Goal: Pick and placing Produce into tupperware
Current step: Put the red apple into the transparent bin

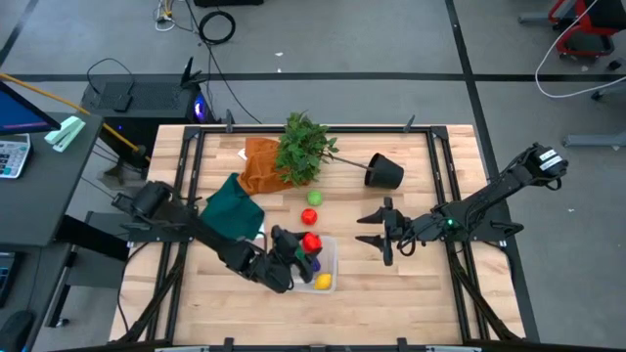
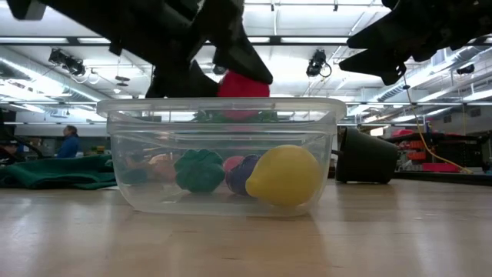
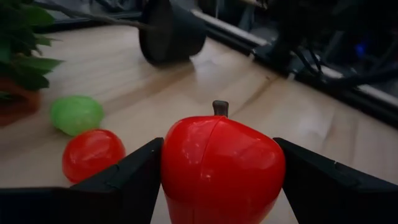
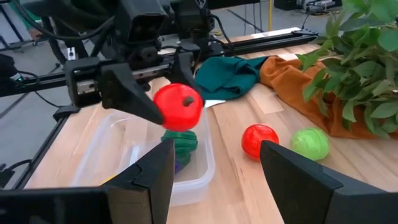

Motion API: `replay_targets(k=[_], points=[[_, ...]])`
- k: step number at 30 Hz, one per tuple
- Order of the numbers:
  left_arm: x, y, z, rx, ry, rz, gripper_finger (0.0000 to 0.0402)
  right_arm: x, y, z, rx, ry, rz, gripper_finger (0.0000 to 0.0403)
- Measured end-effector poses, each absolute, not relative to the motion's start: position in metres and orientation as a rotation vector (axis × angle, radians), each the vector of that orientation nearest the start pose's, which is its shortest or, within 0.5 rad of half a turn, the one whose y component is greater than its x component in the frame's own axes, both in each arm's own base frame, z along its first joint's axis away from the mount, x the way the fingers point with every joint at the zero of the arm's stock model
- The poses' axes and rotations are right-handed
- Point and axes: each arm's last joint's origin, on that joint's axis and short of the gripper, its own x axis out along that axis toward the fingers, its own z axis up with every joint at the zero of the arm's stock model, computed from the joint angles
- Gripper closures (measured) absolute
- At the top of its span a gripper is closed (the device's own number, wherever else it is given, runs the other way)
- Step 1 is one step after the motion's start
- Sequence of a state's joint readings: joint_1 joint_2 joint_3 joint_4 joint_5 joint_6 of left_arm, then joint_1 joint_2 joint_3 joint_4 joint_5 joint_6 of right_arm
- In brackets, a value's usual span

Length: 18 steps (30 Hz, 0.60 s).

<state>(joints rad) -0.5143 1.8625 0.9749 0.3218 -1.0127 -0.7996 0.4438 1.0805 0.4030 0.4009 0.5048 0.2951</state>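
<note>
Red and glossy, the toy plastic apple [image 4: 178, 106] sits clamped between the two dark fingers of the left gripper [image 1: 301, 244], held above the rim of the clear rectangular plastic tupperware tub [image 1: 331, 262] at lower centre of the high view. In the low view the apple [image 2: 243, 88] shows just over the tub's top edge, so the step in hand reads as the drop: carried over, not yet let go.

Inside the tub [image 2: 131, 154] lie a yellow lemon-shaped toy [image 2: 283, 176], a dark green leafy toy [image 2: 199, 171] and a purple piece [image 2: 239, 175] between them.

On the wooden counter [image 1: 411, 303], a second round red toy [image 1: 309, 216] and a light green round toy [image 1: 314, 198] wait above the tub in the high view, near the leafy plant [image 1: 303, 147].

The right gripper [image 1: 381, 231] hangs right of centre, fingers part open and holding nothing.

The next move probably calls for lowering slightly and opening the left fingers, so the apple falls inside instead of bouncing off the rim.
</note>
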Motion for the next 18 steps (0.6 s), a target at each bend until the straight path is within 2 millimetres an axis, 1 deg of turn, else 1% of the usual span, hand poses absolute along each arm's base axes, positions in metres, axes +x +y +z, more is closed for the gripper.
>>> replay_targets(k=[8, 13, 18], points=[[0.343, -0.168, 0.134, -0.440, 0.089, 0.620, 0.0111, 0.199, 0.080, 0.204, 0.168, 0.240, -0.078, 0.0208], [0.344, -0.168, 0.128, -0.446, 0.069, 0.638, 0.0111, 0.199, 0.080, 0.204, 0.167, 0.244, -0.060, 0.0208], [0.345, -0.169, 0.128, -0.450, 0.076, 0.625, 0.0111, 0.199, 0.080, 0.204, 0.163, 0.246, -0.058, 0.0208]])
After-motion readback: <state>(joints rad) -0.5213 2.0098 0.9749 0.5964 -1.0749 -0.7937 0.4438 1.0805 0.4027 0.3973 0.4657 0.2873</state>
